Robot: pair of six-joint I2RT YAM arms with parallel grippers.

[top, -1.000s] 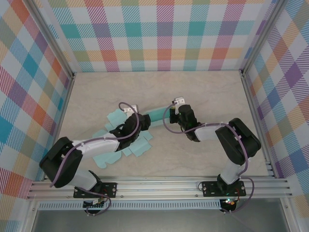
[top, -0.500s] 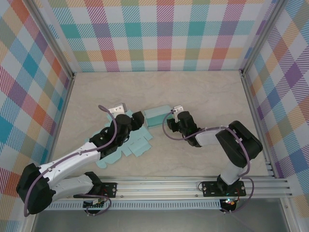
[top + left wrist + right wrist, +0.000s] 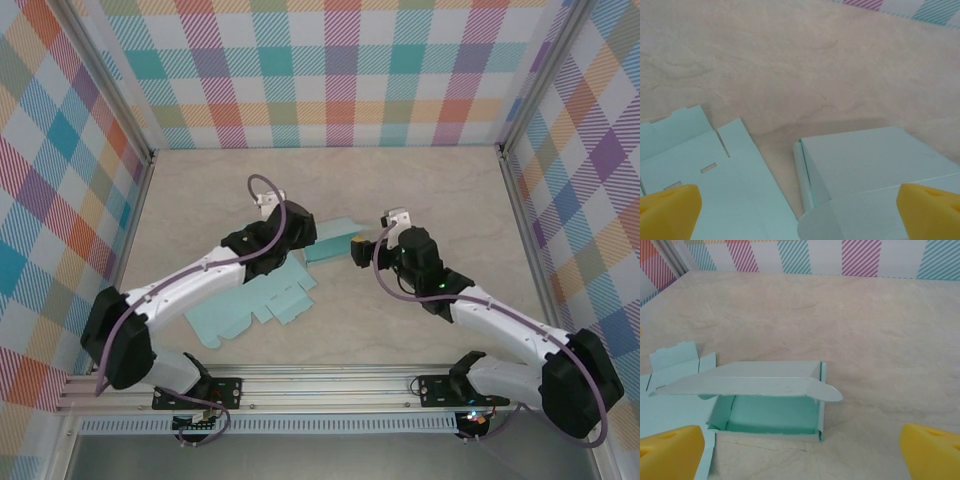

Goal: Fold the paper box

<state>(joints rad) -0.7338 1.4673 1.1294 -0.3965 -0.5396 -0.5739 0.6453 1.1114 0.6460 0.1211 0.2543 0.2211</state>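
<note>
The paper box (image 3: 331, 240) is pale teal and partly folded, lying on the table between the two arms. In the right wrist view the box (image 3: 769, 416) shows a teal inside, with its lid flap (image 3: 747, 386) hanging half open over it. My right gripper (image 3: 801, 452) is open, just short of the box's near wall and touching nothing. It sits to the box's right as my right gripper (image 3: 362, 248) from above. My left gripper (image 3: 800, 215) is open above the box's left end (image 3: 875, 160). From above, my left gripper (image 3: 300, 233) covers that end.
A flat, unfolded teal box blank (image 3: 248, 308) lies left of the box, under my left arm; the same blank (image 3: 715, 175) shows beside the box. Checked walls (image 3: 330, 70) enclose the table on three sides, with bare tabletop (image 3: 430, 190) at the back and right.
Both grippers have opened wide. The right gripper has let go of the box and drawn back to the right. The left arm has risen above the box's left end.
</note>
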